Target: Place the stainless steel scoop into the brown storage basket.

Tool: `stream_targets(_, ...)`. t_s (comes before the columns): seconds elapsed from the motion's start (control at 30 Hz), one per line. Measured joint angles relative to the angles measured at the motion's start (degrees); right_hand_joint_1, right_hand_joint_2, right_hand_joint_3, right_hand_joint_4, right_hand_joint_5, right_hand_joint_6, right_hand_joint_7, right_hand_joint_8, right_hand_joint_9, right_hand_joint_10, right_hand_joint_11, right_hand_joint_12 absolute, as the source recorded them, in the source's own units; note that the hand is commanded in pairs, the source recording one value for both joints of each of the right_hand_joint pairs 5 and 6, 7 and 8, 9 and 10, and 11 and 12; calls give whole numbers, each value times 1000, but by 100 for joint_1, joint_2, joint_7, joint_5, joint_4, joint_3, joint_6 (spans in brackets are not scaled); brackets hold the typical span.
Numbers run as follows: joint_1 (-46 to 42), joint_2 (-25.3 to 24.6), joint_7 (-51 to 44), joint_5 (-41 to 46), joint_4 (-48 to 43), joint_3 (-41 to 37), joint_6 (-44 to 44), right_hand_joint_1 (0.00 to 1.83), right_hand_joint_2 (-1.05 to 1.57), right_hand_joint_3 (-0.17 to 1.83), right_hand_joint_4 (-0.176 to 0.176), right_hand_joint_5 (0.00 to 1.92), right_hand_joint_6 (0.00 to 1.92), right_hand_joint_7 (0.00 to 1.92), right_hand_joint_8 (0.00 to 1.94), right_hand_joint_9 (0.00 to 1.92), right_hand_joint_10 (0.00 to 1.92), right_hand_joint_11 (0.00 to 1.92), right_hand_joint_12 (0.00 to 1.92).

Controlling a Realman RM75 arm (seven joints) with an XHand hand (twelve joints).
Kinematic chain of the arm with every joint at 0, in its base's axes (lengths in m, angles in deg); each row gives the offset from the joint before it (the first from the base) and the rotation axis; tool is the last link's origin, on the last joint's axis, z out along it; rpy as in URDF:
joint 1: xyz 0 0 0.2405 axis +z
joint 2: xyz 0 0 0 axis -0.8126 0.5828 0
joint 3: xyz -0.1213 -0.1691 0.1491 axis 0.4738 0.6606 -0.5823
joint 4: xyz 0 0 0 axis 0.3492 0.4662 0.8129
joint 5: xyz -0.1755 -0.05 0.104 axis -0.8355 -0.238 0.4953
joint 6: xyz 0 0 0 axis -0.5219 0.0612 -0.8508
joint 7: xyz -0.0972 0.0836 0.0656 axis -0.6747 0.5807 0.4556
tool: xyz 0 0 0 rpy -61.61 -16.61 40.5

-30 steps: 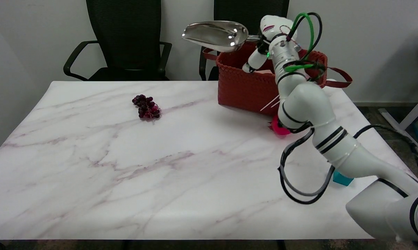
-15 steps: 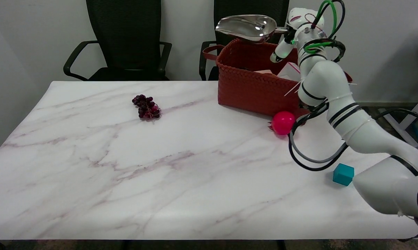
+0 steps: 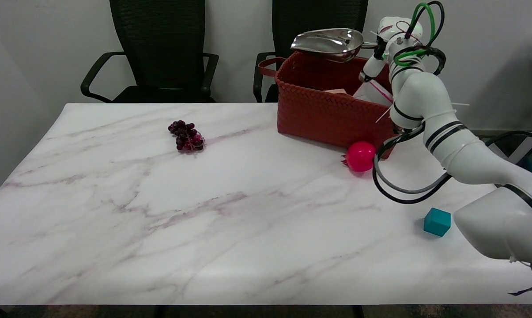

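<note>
The right hand point(image 3: 382, 46) grips the stainless steel scoop point(image 3: 330, 43) by its handle; the scoop's bowl extends leftward, roughly level, directly above the brown storage basket point(image 3: 327, 112), not yet inside.

My right arm point(image 3: 451, 141) reaches up from the lower right, bent at the elbow, wrist raised high. My right hand point(image 3: 382, 48) has its fingers point(image 3: 371, 70) closed, gripping a handle.

The right arm point(image 3: 429, 101) hides the basket's point(image 3: 327, 110) right end and the scoop's point(image 3: 330, 42) handle.
</note>
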Motion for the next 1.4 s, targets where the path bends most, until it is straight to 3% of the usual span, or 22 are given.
stream_targets(0.13, 39, 26, -8, 15, 116, 37, -44, 1203, 605, 898, 0, 1920, 1920, 1903, 1903, 1917, 1917, 1785, 1785)
stream_targets(0.37, 90, 55, -55, 46, 254, 70, -77, 1211, 764, 877, 0, 1920, 1920, 1898, 1898, 1917, 1917, 1779, 1779)
stream_targets(0.73, 91, 91, -222, 199, 333, 133, -100, 1210, 852, 880, 0, 1920, 1920, 1896, 1896, 1911, 1911, 1767, 1767)
stream_targets(0.83, 66, 103, -277, 248, 333, 148, -103, 1184, 690, 961, 0, 1893, 1893, 1886, 1886, 1905, 1905, 1775, 1775)
stream_targets(0.87, 62, 106, -289, 260, 332, 152, -103, 1166, 577, 948, 0, 1787, 1787, 1829, 1829, 1869, 1869, 1749, 1749)
stream_targets(0.9, 57, 108, -301, 271, 330, 155, -103, 1144, 438, 915, 0, 1559, 1559, 1706, 1706, 1771, 1771, 1690, 1690)
stream_targets(0.93, 49, 111, -320, 283, 325, 159, -104, 1121, 261, 978, 0, 1224, 1224, 1500, 1500, 1590, 1590, 1589, 1589)
stream_targets(1.0, 43, 118, -341, 303, 311, 160, -105, 1164, -168, 1368, 0, 512, 512, 1031, 1031, 1172, 1172, 1265, 1265)
stream_targets(1.03, 38, 122, -353, 311, 302, 160, -105, 1167, -159, 1087, 0, 127, 127, 776, 776, 916, 916, 950, 950)
stream_targets(1.07, 29, 126, -368, 318, 290, 160, -105, 1170, -172, 1026, 0, 60, 60, 611, 611, 695, 695, 756, 756)
stream_targets(1.1, 22, 129, -381, 328, 277, 160, -105, 1170, -176, 1022, 0, 58, 58, 589, 589, 644, 644, 724, 724)
stream_targets(1.2, 7, 142, -413, 348, 240, 156, -93, 1182, -294, 1003, 0, 70, 70, 362, 362, 433, 433, 310, 310)
stream_targets(1.4, -25, 163, -457, 356, 136, 117, -48, 1184, -318, 847, 0, 72, 72, 295, 295, 347, 347, 237, 237)
